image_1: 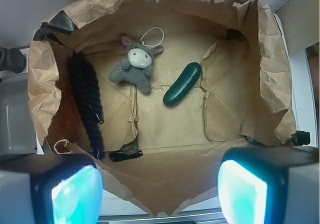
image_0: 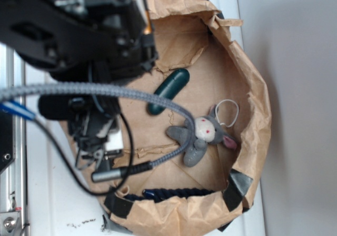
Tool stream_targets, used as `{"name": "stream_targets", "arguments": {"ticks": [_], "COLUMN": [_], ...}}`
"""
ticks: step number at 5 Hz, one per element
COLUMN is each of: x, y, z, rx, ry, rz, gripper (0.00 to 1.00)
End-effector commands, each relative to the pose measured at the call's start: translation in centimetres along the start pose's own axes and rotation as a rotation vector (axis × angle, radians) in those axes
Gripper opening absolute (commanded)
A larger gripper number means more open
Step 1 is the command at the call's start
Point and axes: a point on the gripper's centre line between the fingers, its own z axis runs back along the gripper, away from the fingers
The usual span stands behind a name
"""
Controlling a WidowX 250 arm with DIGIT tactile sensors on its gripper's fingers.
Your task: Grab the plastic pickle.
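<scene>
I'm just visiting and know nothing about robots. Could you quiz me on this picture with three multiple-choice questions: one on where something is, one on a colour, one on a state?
1. Where does the plastic pickle lie?
A. on the paper bag's floor
B. outside the bag
C. on top of the plush rabbit

2. What colour is the pickle?
A. yellow
B. dark green
C. red

3. The end effector is:
A. shut on the pickle
B. shut on the rabbit
C. open, holding nothing

Key: 1 A, it lies on brown paper beside the rabbit. 2 B, glossy dark green. 3 C, its fingers stand wide apart.

Inside the paper tray: one pickle, one plush just beside it, and one dark rope along the tray's wall. One of each, three in all.
</scene>
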Motion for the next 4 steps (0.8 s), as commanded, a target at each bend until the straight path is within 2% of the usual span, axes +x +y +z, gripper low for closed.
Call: {"name": "stream_targets", "arguments": {"ticks": [1, 2, 3, 4], "x": [0.6, 2.1, 2.6, 2.7], "y": [0.3, 0.6, 0.9, 1.7], "z": [1.4, -1.1, -3.6, -5.0], "rx": [0.002, -0.005, 0.022, 0.075], "ry": [-0.057, -0.041, -0.048, -0.064], "rz": [0.006, 0.016, 0.068, 0.154], "gripper": [1.0, 1.0, 1.0, 1.0]}}
